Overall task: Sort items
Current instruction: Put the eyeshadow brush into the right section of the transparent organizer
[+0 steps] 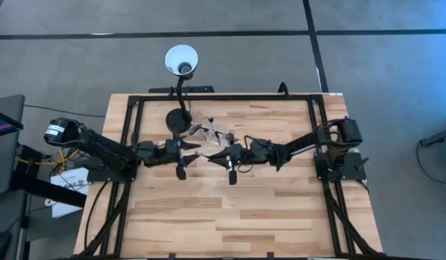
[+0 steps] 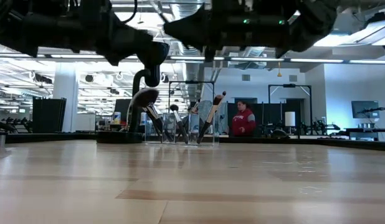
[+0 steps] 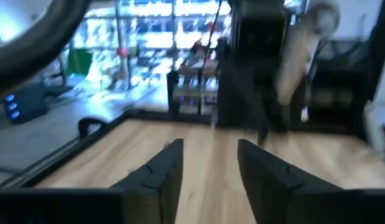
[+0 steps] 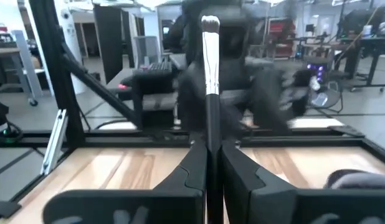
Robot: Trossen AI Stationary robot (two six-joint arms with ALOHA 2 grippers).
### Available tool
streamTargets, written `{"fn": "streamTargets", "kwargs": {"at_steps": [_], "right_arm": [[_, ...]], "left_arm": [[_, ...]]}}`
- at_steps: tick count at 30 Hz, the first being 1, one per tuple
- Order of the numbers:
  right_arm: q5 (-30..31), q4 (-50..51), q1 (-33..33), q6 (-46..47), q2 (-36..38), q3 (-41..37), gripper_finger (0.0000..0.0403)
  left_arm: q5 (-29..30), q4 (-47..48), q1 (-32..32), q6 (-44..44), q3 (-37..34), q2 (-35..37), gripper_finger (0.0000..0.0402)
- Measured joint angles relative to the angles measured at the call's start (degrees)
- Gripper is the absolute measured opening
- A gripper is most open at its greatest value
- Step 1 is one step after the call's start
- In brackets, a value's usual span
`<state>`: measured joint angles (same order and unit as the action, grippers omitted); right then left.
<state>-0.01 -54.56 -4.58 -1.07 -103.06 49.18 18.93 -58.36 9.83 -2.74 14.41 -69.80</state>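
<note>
A wooden table [image 1: 230, 209] fills the middle of the high view, on a grey floor. At upper centre a lamp [image 1: 181, 61] with a white shade leans off the far edge. The left gripper [image 1: 188, 149] and right gripper [image 1: 221, 154] nearly meet just below a clear holder [image 1: 216, 132].

In the low view, centre frame, the holder [image 2: 180, 134] stands on the table with several brushes [image 2: 211, 115] leaning in it, and both arms hang dark across the top.

In the left wrist view, the fingers [image 3: 164, 165] stand spread with nothing between them.

In the right wrist view, the fingers [image 4: 195, 165] pinch a brush [image 4: 210, 74] upright, at centre.

The grippers are very close, so they may collide, and a thin handle held low could tip or slip.
</note>
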Motion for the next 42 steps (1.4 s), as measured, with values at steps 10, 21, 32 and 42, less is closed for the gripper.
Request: {"fn": "streamTargets", "kwargs": {"at_steps": [10,21,32,42], "right_arm": [[-0.55,3.36,0.30,-0.03,-2.22,4.01,0.0017],[-0.02,4.68,-0.24,-2.37,-0.74,3.98,0.0017],[0.63,8.30,0.20,-0.71,0.23,3.98,0.0017],[0.61,8.65,0.25,-0.01,0.23,4.01,0.0018]], "left_arm": [[-6.29,-2.46,-1.01,-4.48,2.84,-0.02,0.0175],[-8.98,0.68,-0.59,-1.41,3.22,-0.02,0.0164],[-9.54,-1.19,1.15,-1.47,3.22,0.02,0.0163],[-9.30,-7.30,0.94,-4.29,3.22,0.00,0.0152]]}}
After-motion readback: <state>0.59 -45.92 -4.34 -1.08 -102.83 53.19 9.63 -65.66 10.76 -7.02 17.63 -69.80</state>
